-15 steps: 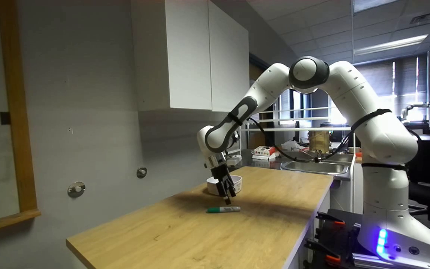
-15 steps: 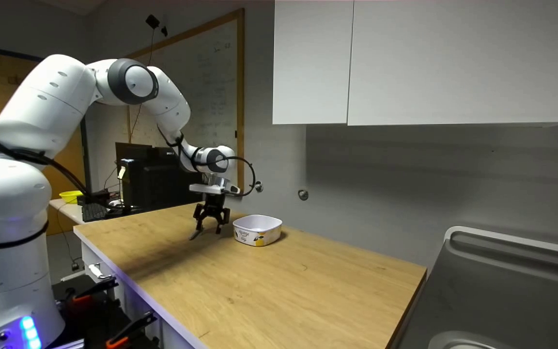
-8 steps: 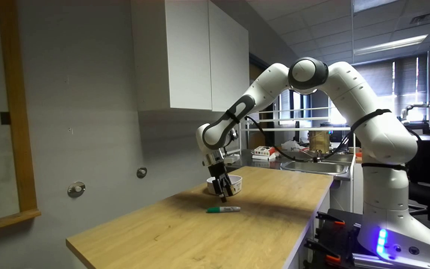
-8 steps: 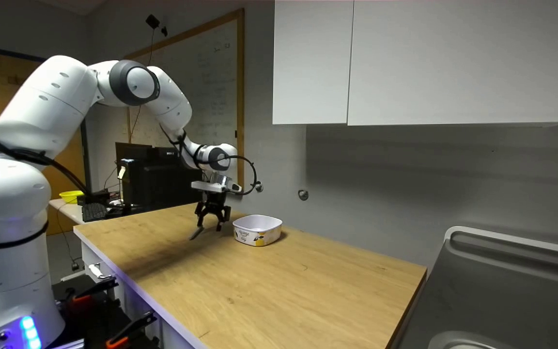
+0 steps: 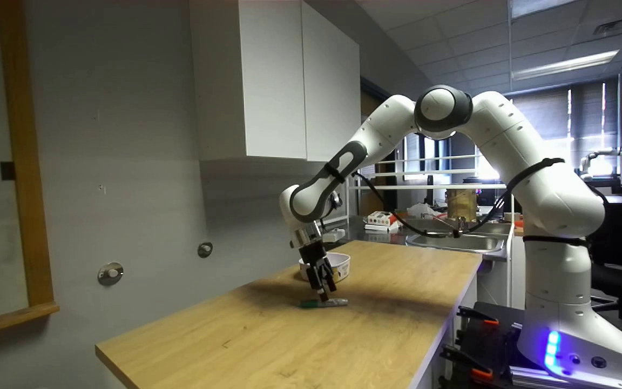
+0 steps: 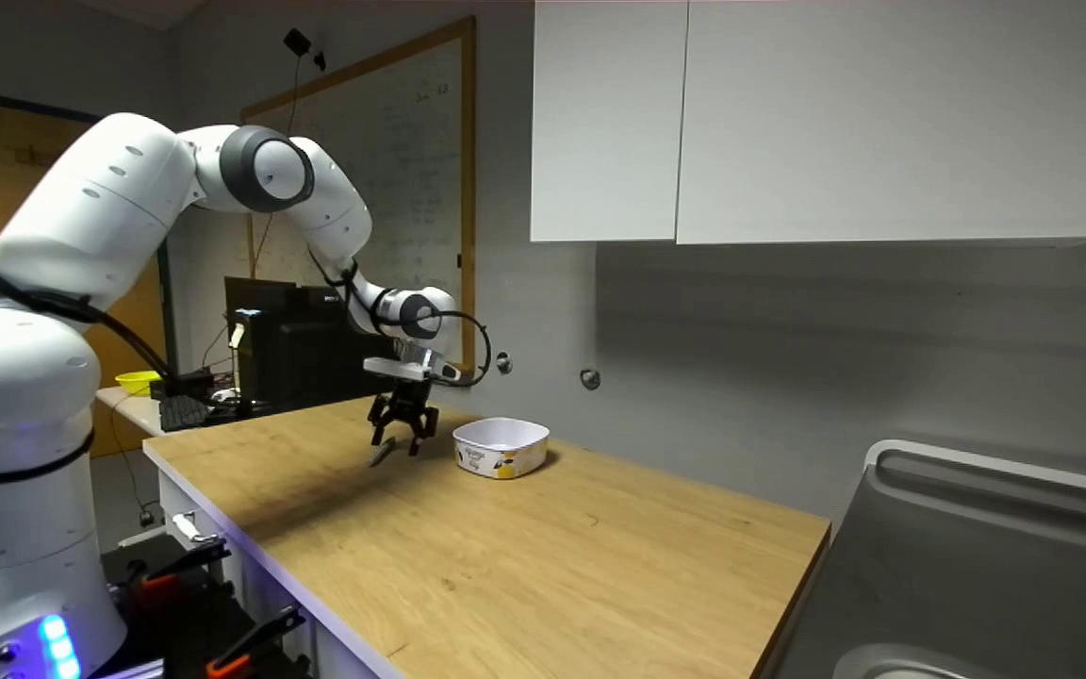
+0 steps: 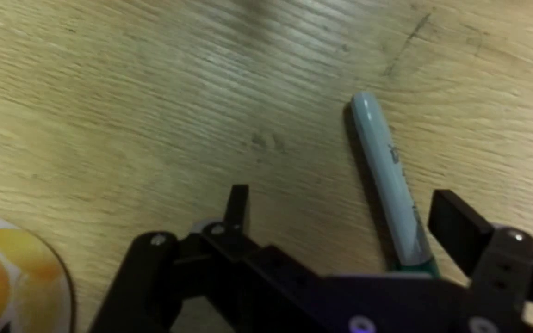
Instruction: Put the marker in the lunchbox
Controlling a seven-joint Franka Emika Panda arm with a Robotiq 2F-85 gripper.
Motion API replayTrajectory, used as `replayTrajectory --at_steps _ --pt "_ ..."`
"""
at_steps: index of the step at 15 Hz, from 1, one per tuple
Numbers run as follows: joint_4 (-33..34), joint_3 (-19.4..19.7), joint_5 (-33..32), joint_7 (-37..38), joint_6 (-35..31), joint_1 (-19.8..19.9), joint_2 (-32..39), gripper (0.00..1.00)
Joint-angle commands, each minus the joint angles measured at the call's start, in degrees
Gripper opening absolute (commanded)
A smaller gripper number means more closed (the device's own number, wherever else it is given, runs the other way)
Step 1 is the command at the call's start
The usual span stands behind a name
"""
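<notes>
End effector (image 7: 340, 206) low over counter (image 6: 543, 566), jaws set wide. Marker (image 7: 389, 180), grey barrel and green cap, flat on counter; in wrist view seen between jaws, close beside one, contact cannot be told. Lunchbox (image 6: 501, 449), white, fruit-printed, upright on counter near end effector.

Pale wood grain all the way along this table (image 6: 552, 556), scuffed with dark marks here and there. And there's the marker (image 7: 389, 180), lying flat on it, grey barrel, green at one end! Near it but apart sits the lunchbox (image 6: 502, 449), white with yellow fruit printed on its side, upright, open at the top.
</notes>
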State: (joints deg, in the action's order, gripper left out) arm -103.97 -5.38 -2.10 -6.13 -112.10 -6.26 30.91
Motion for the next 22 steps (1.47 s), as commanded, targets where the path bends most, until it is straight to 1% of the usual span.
replayTrajectory --at_steps 1,4,5,6,10,12,14,15,16,18,22 --pt "1.8 -0.9 -0.9 -0.3 2.1 -1.4 2.7 1.00" --pt "2.8 -0.6 -2.1 0.7 4.4 -2.8 3.9 1.00" --pt "3.4 -0.5 -2.6 0.4 5.4 -3.0 4.2 0.75" --pt "4.0 -0.5 -2.9 0.4 6.0 -3.1 4.4 0.75" --pt "5.4 -0.7 -3.0 0.3 7.5 -3.0 4.5 0.43" --pt "5.7 -0.8 -2.9 0.3 7.7 -2.8 4.2 0.29" --pt "6.3 -0.8 -2.6 0.2 8.0 -2.6 4.2 0.12" --pt "6.4 -0.8 -2.5 0.2 7.9 -2.6 4.2 0.07" --pt "6.5 -0.8 -2.4 0.1 7.9 -2.5 4.3 0.05" --pt "6.8 -0.8 -2.2 0.1 7.9 -2.4 4.4 0.09" --pt "7.6 -0.9 -0.9 0.4 8.0 -1.8 3.7 0.09"
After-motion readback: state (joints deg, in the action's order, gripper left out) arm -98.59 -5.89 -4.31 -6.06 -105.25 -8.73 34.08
